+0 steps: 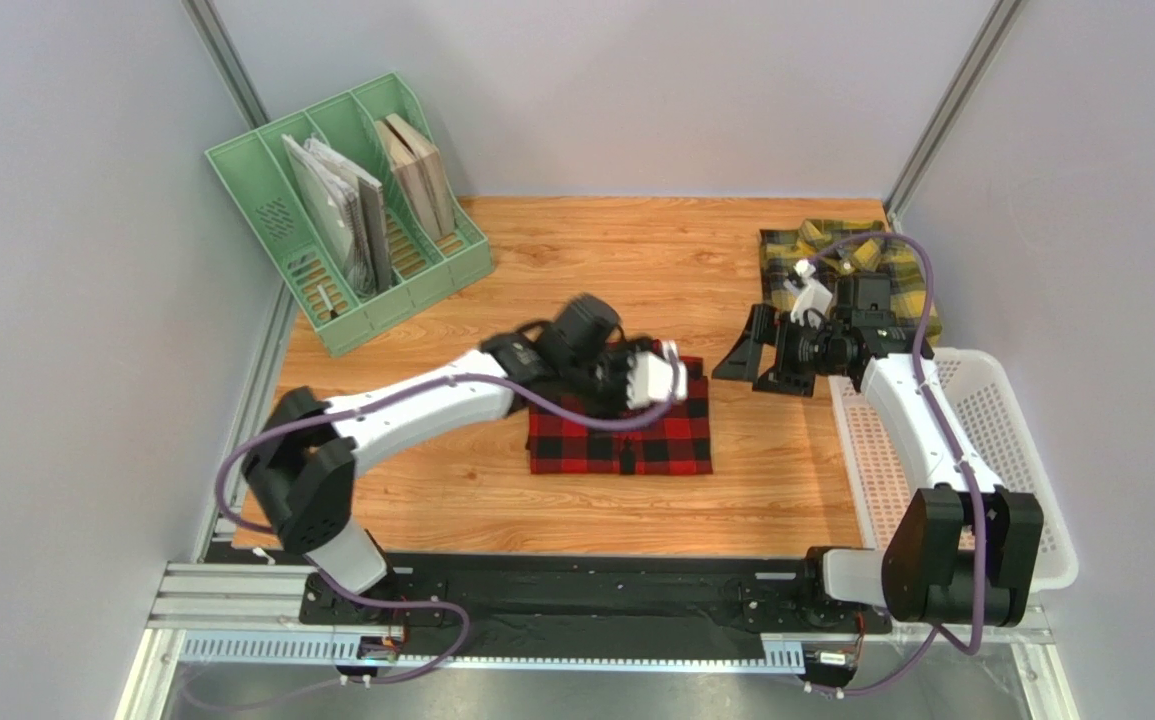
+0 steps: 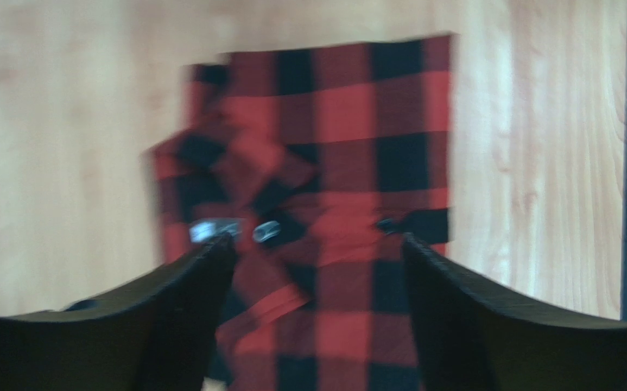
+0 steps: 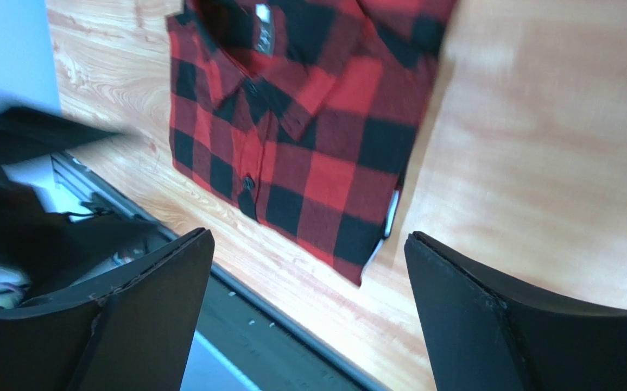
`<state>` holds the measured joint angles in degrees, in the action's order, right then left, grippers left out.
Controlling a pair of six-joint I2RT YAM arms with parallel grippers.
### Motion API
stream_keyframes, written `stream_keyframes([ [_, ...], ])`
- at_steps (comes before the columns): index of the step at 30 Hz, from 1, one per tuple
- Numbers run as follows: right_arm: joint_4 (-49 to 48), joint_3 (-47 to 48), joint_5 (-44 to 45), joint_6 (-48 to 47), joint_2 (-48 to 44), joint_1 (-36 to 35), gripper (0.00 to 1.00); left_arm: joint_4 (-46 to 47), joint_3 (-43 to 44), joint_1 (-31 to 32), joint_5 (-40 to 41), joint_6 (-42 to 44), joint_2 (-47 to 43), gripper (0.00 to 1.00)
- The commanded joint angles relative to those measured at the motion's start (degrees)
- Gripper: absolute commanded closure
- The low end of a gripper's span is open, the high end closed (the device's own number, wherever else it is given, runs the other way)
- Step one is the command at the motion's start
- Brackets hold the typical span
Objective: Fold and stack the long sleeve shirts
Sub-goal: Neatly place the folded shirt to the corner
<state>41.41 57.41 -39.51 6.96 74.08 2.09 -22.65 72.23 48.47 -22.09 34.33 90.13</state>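
The red-and-black check shirt [image 1: 628,438] lies folded into a small rectangle on the wooden table. Its collar and buttons face up in the left wrist view [image 2: 349,155] and the right wrist view [image 3: 316,122]. My left gripper [image 1: 649,387] hovers right over its middle, open and empty, jaws spread wide over the cloth [image 2: 316,252]. My right gripper [image 1: 750,354] is open and empty, in the air just right of the shirt [image 3: 308,244]. The yellow-and-dark-green check shirt [image 1: 801,258] lies at the back right, partly hidden by my right arm.
A white plastic basket [image 1: 989,435] stands along the right edge. A green file rack [image 1: 290,248] with books stands at the back left. Grey walls close in both sides. A black rail [image 3: 292,326] runs along the near table edge.
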Motion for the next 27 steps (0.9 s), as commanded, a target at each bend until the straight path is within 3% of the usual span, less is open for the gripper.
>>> stream_keyframes([
  [1,-0.4,-2.6,0.7,8.5,-2.4,1.9,0.05,9.4,-3.6,8.6,5.0,8.0,3.7,0.28],
  [2,-0.7,-3.3,1.1,9.4,-2.6,2.0,0.05,12.5,-4.3,11.0,5.6,8.8,6.1,0.34],
  [8,-1.4,-4.8,2.5,13.6,-0.9,3.4,0.05,18.3,-4.2,16.8,9.2,11.6,14.3,0.44],
  [16,-3.9,-7.1,-0.2,15.4,1.4,3.5,0.05,19.8,-2.4,18.2,12.3,8.6,20.6,0.49],
  [23,-9.8,-11.0,0.4,16.4,1.9,0.4,0.07,21.3,-0.7,13.1,11.7,4.1,20.4,0.95],
  [27,-12.8,-11.2,1.1,17.4,5.2,-0.9,0.07,19.4,0.0,10.8,8.4,2.5,18.2,1.00],
])
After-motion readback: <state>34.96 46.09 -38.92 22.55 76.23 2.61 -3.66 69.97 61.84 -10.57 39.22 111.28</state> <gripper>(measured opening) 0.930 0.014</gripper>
